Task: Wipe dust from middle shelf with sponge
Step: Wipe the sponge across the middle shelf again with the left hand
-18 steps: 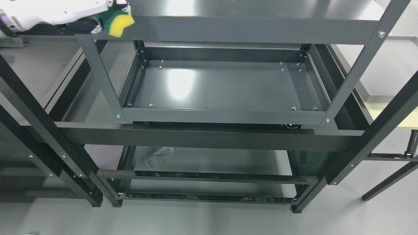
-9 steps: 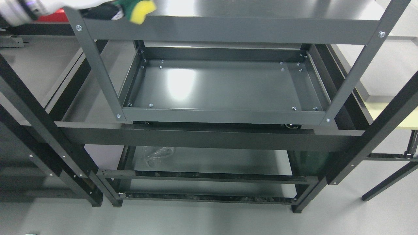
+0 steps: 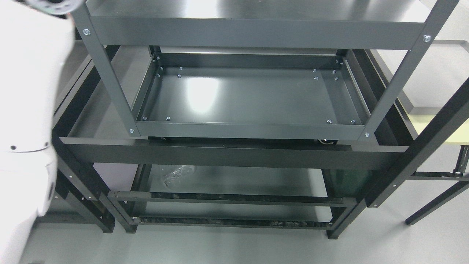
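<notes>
Filling left edge: white left arm (image 3: 25, 121); hand out of view, still gripping the sponge.

The hand and the sponge have left view at the top; the white left arm (image 3: 25, 121) now fills the left edge.

A smooth pale grey floor (image 3: 227, 249) runs under a dark grey metal shelving rack (image 3: 249, 35) with bolted corner posts. Overhead light glares off its tray-like shelf panels. Crumpled clear plastic wrap (image 3: 176, 173) lies low on the left. A pale yellow-topped bench (image 3: 445, 128) stands right.
</notes>
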Available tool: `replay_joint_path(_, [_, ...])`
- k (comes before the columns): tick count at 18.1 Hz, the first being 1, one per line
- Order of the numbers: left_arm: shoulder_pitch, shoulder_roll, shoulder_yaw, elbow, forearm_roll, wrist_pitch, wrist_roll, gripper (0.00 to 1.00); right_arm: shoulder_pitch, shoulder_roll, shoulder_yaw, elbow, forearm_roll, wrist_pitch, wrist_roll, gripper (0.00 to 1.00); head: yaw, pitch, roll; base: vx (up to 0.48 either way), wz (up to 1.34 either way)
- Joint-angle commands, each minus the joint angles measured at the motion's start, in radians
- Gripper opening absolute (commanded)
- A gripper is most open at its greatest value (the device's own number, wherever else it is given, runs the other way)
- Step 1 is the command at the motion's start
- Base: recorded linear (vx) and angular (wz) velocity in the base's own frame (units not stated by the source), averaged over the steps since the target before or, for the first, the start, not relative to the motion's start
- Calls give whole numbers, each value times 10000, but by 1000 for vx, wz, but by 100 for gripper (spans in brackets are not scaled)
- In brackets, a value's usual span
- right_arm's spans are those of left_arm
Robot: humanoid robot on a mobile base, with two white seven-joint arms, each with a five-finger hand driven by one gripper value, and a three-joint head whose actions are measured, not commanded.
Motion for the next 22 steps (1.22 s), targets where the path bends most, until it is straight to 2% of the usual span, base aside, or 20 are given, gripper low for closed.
replay_joint_path(1, [-699,-2016,-4140,1915,-299,898,1728,0,1,-175,0,-174,0,725,-49,100,0,0,0,0,0])
replay_joint_path(5, [-699,-2016,-5663,2038,-190,1529,2008,0,1,-175,0,-174,0,725,-64,100,0,0,0,0,0])
replay_joint_path(9, [-699,-2016,-6294,2268,-419,1499,1916,0,1,-175,0,-174,0,725,-49,100,0,0,0,0,0])
replay_joint_path(13, [-729,-2016,-6127,2284,-742,1377,1549,0,1,-175,0,-174,0,725,-49,100,0,0,0,0,0])
replay_joint_path(16, [-897,-2016,-5362,2192,-1322,1026,1120,0,1,-175,0,-174,0,725,-64,100,0,0,0,0,0])
replay_joint_path(17, [-974,-2016,-4903,1995,-1431,872,920,0,1,-175,0,-174,0,725,-49,100,0,0,0,0,0])
replay_joint_path(20, [-960,-1964,-4654,1136,-1402,825,505,0,1,-175,0,-174,0,725,-49,100,0,0,0,0,0])
replay_joint_path(22, [-959,-1304,-4439,645,-1356,611,352,0,1,-175,0,-174,0,725,-49,100,0,0,0,0,0])
